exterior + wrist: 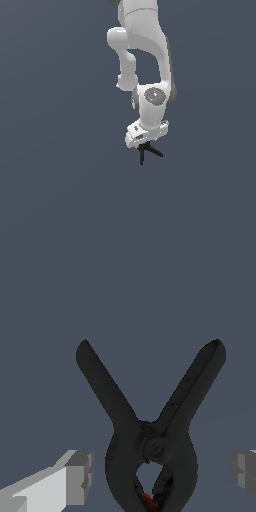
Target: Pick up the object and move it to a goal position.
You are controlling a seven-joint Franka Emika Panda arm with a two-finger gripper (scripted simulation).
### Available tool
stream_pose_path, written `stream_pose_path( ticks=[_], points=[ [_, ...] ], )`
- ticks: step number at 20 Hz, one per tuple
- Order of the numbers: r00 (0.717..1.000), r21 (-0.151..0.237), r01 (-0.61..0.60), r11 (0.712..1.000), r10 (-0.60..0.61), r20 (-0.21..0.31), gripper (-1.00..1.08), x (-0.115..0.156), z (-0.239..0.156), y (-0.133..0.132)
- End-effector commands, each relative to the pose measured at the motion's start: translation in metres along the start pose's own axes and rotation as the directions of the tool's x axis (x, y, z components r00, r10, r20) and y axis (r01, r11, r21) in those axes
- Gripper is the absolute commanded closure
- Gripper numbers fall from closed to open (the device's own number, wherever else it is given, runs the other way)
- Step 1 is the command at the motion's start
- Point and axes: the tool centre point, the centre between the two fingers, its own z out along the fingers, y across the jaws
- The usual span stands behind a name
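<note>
Our arm (145,60) hangs in the frame's upper centre, its fingers (75,478) spread wide either side of the clamp (150,431), touching neither side. We judge the clamp light, rigid and thin, best pinched across the rounded body near its pivot (152,446)

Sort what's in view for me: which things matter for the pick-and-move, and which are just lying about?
Part of the job:
- black clamp, two handles splayed, a red tip at its mouth
- gripper, jaws apart on either side of the clamp, not touching it in the wrist view

Just lying about:
- nothing else shows; only the plain grey floor. No goal marker is visible.
</note>
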Motion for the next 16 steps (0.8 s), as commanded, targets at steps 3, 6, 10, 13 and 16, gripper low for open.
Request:
stream_pose_path(
  ticks=[3, 6, 10, 13, 16],
  points=[
    [1.0, 0.0, 0.002, 1.0, -0.002, 0.0, -0.92, -0.001, 0.02, -0.001],
    [1.0, 0.0, 0.003, 1.0, -0.003, 0.0, -0.92, -0.001, 0.034, -0.001],
    [1.0, 0.0, 0.004, 1.0, -0.004, -0.001, -0.92, 0.0, 0.043, -0.001],
    [1.0, 0.0, 0.004, 1.0, -0.004, -0.001, 1.08, 0.0, 0.044, -0.001],
    [1.0, 0.0, 0.004, 1.0, -0.004, -0.001, 1.08, 0.0, 0.044, -0.001]
  ],
)
